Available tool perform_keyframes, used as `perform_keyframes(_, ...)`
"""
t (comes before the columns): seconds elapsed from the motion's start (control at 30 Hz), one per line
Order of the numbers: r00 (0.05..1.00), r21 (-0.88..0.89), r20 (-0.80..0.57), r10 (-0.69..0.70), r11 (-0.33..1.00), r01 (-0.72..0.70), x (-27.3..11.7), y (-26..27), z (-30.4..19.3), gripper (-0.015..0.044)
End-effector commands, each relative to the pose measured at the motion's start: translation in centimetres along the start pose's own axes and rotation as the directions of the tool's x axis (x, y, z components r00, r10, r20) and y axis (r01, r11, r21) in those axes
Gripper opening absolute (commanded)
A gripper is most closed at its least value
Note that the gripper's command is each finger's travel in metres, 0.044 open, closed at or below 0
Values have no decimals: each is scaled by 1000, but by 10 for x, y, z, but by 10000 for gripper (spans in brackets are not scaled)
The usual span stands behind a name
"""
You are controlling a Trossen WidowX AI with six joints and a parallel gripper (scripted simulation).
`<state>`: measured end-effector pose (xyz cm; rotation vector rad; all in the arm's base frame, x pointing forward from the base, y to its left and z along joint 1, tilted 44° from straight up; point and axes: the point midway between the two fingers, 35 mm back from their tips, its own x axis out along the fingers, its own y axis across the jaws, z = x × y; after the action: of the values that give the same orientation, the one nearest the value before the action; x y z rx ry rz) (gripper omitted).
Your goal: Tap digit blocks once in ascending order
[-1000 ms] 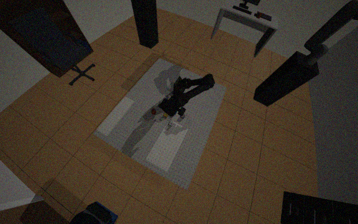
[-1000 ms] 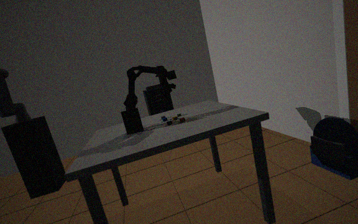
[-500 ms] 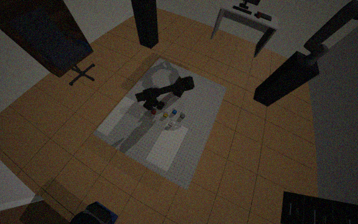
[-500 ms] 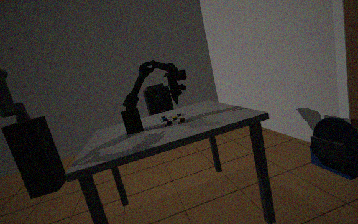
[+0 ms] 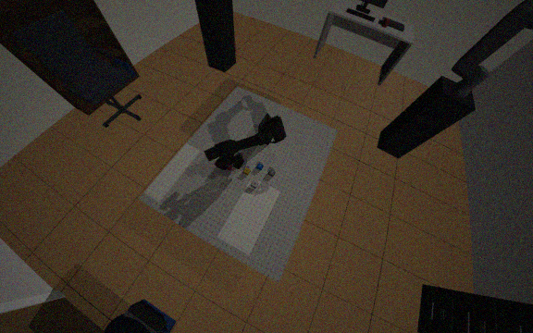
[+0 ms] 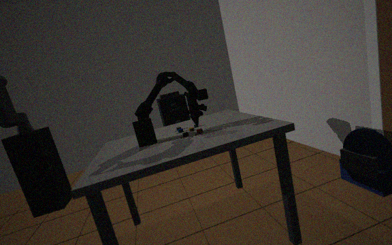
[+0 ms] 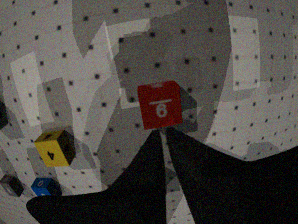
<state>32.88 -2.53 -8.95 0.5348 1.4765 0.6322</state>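
In the wrist view a red block point(image 7: 160, 104) with a white digit lies on the dotted table, just beyond my gripper point(image 7: 162, 135). The gripper is shut, with nothing between its fingers, and hangs a little above and short of the block. A yellow block point(image 7: 55, 147), a blue block point(image 7: 43, 187) and a dark block point(image 7: 12, 184) lie to the left. From the side, the gripper point(image 6: 196, 124) points down just above the red block point(image 6: 199, 131); the yellow block point(image 6: 191, 128) and the blue block point(image 6: 180, 129) are beside it. From above, the arm covers the red block; the yellow block point(image 5: 247, 170) and the blue block point(image 5: 259, 166) show.
A grey block point(image 5: 271, 173) and a pale block point(image 5: 253, 185) lie near the others on the table point(image 5: 303, 153) point(image 6: 250, 131). The arm's base point(image 6: 144, 133) stands at the table's back left. Dark cabinets, a chair and a desk stand around the room.
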Motion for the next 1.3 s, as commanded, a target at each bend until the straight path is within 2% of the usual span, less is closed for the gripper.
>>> perform_keyframes(0.0, 1000, 1, 9, 2, 1000, -2, 7, 1, 1, 20)
perform_keyframes(0.8, 1000, 1, 9, 3, 1000, -3, 33, 1, 1, 20)
perform_keyframes(0.9, 1000, 0, 9, 1, 1000, -1, 6, 0, 2, 20)
perform_keyframes(1.07, 1000, 1, 9, 1, 1000, -1, 3, 1, 1, 20)
perform_keyframes(1.13, 1000, 2, 8, -1, 1000, 1, -1, 10, 4, 72)
perform_keyframes(1.27, 1000, 4, 7, -14, 1000, 14, -21, 69, 12, 178)
